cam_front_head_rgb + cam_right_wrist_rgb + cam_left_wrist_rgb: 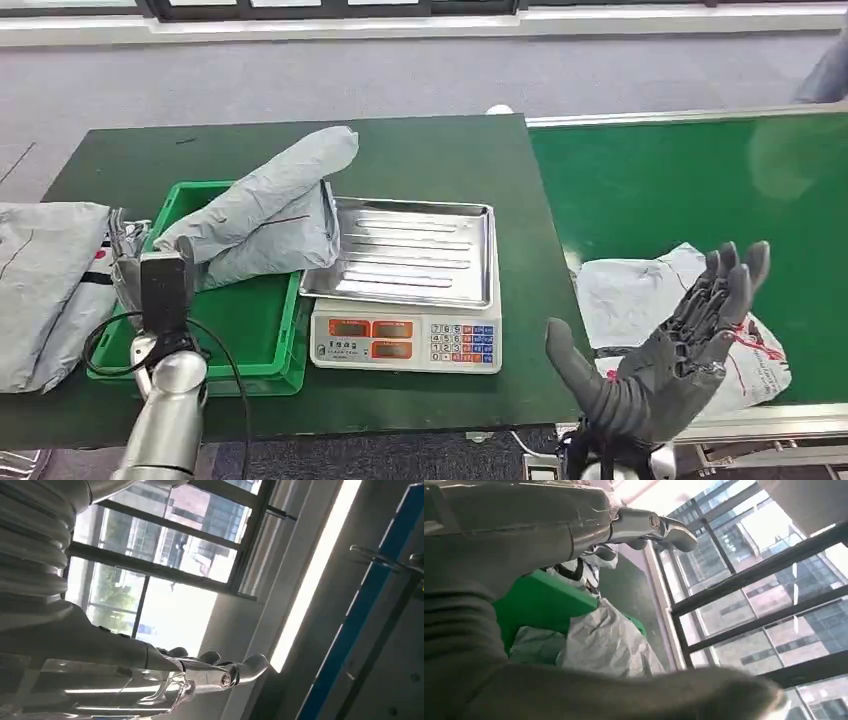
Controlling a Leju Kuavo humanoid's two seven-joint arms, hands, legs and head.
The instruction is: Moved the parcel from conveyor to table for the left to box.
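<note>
A white-grey parcel (640, 290) with red print lies on the green conveyor (680, 170) near its front edge. My right hand (680, 340) hovers just above it, palm up and fingers spread, holding nothing; the right wrist view has its fingers (235, 672) stretched out against windows. A second grey parcel (265, 215) lies across the green crate (250, 320), its end resting on the scale's tray. My left hand (130, 262) sits at the crate's left rim, partly hidden behind its wrist camera. In the left wrist view its fingers (659, 527) reach straight over the crate (544, 600) and the parcel (609, 645), gripping nothing.
A weighing scale (405, 340) with a steel tray (415, 250) stands mid-table between the crate and the conveyor. More grey parcels (45, 280) are piled at the table's left end. The table's far edge is mostly bare dark green.
</note>
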